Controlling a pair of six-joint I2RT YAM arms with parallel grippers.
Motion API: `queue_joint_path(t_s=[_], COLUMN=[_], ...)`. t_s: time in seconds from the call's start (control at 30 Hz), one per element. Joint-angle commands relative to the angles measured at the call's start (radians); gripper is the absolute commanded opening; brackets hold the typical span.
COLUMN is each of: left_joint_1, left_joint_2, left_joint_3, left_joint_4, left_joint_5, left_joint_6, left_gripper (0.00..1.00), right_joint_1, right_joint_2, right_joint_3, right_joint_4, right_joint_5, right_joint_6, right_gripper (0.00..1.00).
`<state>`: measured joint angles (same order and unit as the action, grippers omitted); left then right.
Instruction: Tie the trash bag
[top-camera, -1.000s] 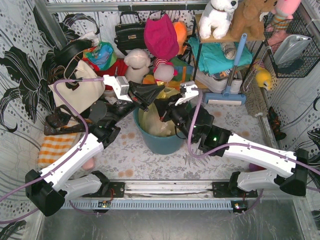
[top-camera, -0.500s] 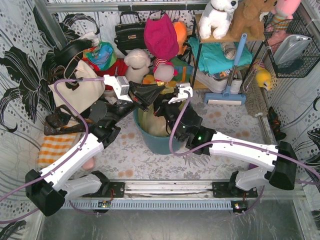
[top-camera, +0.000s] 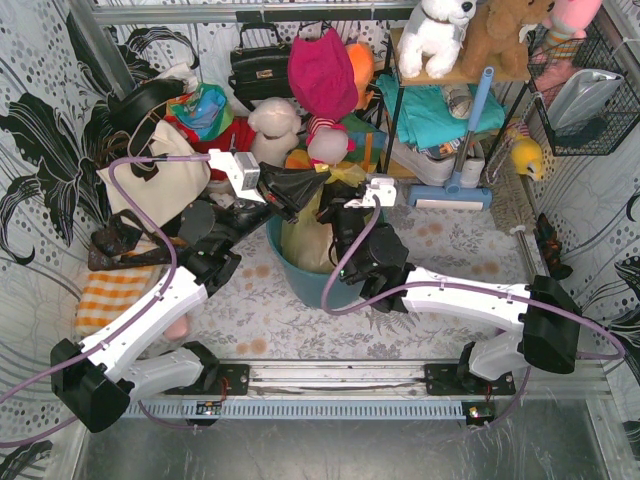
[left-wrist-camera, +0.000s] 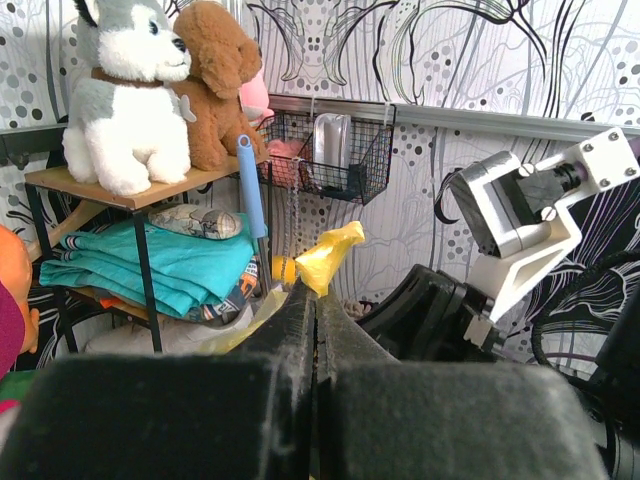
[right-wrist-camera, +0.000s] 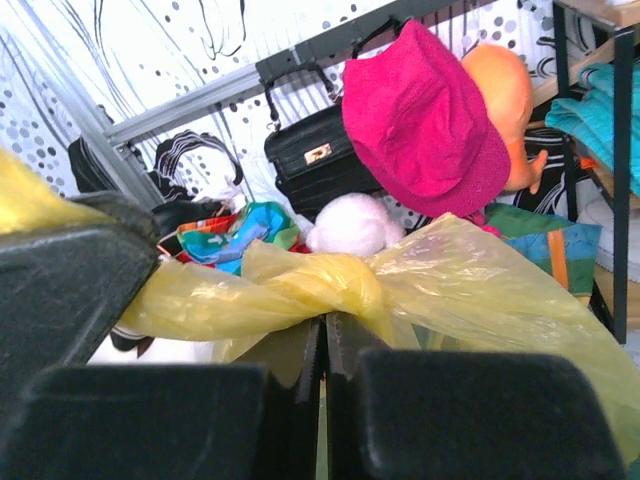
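The trash bag (top-camera: 300, 240) is thin yellow plastic and sits in the teal bin (top-camera: 335, 290). My left gripper (top-camera: 308, 183) is above the bin's far rim, shut on one handle strip; the strip's yellow tip (left-wrist-camera: 325, 258) sticks out past the shut fingertips (left-wrist-camera: 312, 290). My right gripper (top-camera: 332, 215) is over the bag's mouth, close to the left one. In the right wrist view its jaws (right-wrist-camera: 323, 322) are shut just under a twisted yellow knot (right-wrist-camera: 320, 285) where the strips cross. A sliver of yellow shows between them. The left gripper's finger (right-wrist-camera: 60, 270) is at the left edge.
A cream tote (top-camera: 160, 165) and a dark bag lie left of the bin, with an orange checked cloth (top-camera: 110, 295) nearer. Plush toys, a pink hat (top-camera: 322, 70) and a black handbag (top-camera: 258, 65) crowd the back. A shelf with teal cloth (top-camera: 440, 110) stands at back right.
My right arm has turned its gripper and moved it a little toward the back, still close to the left gripper and the strips. The left arm has stayed put.
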<state>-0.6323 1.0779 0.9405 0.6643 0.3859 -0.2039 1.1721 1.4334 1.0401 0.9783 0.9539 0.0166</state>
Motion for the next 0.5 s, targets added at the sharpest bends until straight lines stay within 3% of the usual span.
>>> queue_joint_path(t_s=[0.0,0.27,0.33,0.47], left_joint_1=[0.002,0.002,0.001,0.002], left_joint_2=[-0.009,-0.013,-0.018,-0.046], left_joint_3=[0.034,0.033,0.032,0.022], left_joint_4=[0.023,0.020,0.022,0.023], left_joint_5=[0.012,0.007,0.003,-0.023], left_joint_6=[0.008,0.011,0.011,0.006], left_gripper=[0.00,0.05,0.14,0.44], right_joint_1=[-0.022,-0.069,-0.071,-0.071], right_joint_2=[-0.011,-0.056,-0.057,-0.065], right_joint_3=[-0.024,-0.044,-0.049,-0.056], right_joint_4=[0.111,0.023,0.028,0.024], right_joint_5=[0.048,-0.006,-0.019,-0.034], right_joint_6=[-0.043,0.071,0.075,0.086], right_gripper=[0.00,0.00,0.00,0.00])
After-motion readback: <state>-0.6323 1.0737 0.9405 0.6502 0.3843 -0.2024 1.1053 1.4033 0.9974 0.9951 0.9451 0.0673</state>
